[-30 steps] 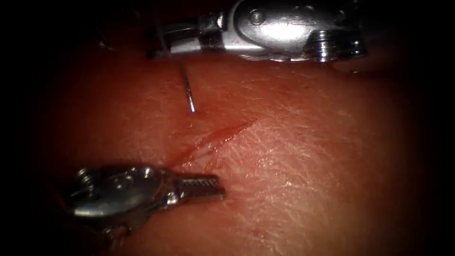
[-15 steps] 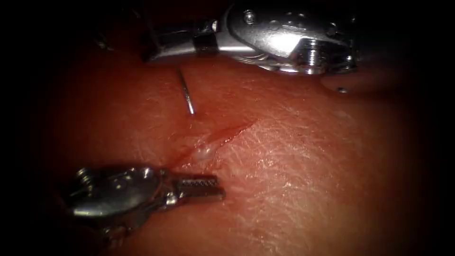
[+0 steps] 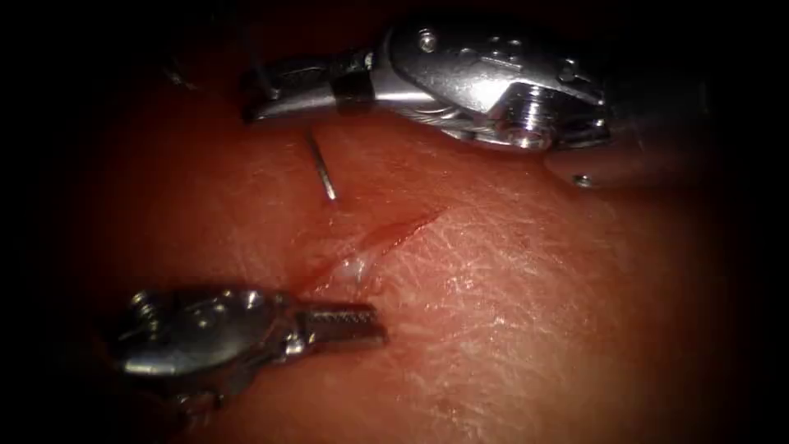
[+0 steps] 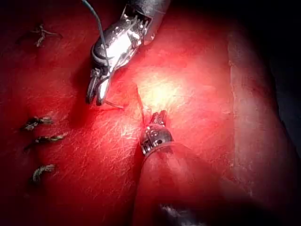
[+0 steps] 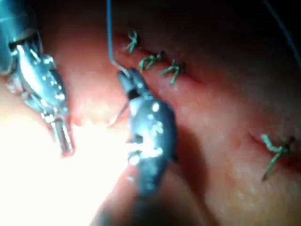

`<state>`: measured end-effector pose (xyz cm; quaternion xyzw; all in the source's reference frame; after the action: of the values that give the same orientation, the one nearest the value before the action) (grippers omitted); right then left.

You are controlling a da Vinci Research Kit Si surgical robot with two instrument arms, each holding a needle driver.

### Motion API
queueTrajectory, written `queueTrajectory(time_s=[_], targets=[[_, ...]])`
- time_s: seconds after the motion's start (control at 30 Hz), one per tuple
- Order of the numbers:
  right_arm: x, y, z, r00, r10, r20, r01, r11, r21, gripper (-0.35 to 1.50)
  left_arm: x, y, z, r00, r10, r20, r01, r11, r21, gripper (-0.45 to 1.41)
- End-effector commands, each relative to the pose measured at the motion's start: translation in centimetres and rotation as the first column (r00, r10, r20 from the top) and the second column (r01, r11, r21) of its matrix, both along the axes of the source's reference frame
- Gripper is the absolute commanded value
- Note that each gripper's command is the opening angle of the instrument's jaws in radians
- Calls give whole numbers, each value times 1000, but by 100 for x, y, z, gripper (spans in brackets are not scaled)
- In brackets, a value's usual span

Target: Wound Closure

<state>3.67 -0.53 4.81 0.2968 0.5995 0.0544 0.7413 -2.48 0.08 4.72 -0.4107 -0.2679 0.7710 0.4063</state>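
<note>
Item, left pincer (image 3: 349, 325): mine, lying on the tissue (image 3: 534, 329) just below the lower end of the cut (image 3: 370, 242), on the cut's left. Jaws slightly apart, holding nothing. Its place relative to the cut matches the two earlier endoscope pictures; it has not stirred.

Item, cut: short slanting slit, red fluid (image 3: 325, 271) along its lower part. A pale glistening patch sits at its middle, fainter a second ago.

Item, needle (image 3: 322, 168): above the cut, on the cut's left. Held near its rear end; the point touches the tissue just above the cut's upper-left edge. The visible length between pincer and tissue is shorter than a second ago. I judge the point pressed closer; whether it has entered, I cannot tell.

Item, thread (image 4: 96, 21): rises from the needle's held end, away from the cut.

Item, right pincer (image 3: 259, 90): mine, above the cut, closed on the needle. Its body has tilted and dropped toward the cut since a second ago.
</note>
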Motion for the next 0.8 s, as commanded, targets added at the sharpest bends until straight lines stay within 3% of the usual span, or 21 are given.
queueTrajectory(time_s=[0.03,0.43,0.8], targets=[[6,-3,5,1000,-4,-1,4,1000,8,-35,-5,-6,6,1000,2,0,-2,1000,3,4],[-3,-14,1,999,-40,35,32,982,185,-35,1,-5,9,1000,5,-11,-5,1000,7,4],[-10,-50,1,993,-104,58,82,951,300,-35,2,-6,9,1000,6,-11,-6,1000,7,4]])
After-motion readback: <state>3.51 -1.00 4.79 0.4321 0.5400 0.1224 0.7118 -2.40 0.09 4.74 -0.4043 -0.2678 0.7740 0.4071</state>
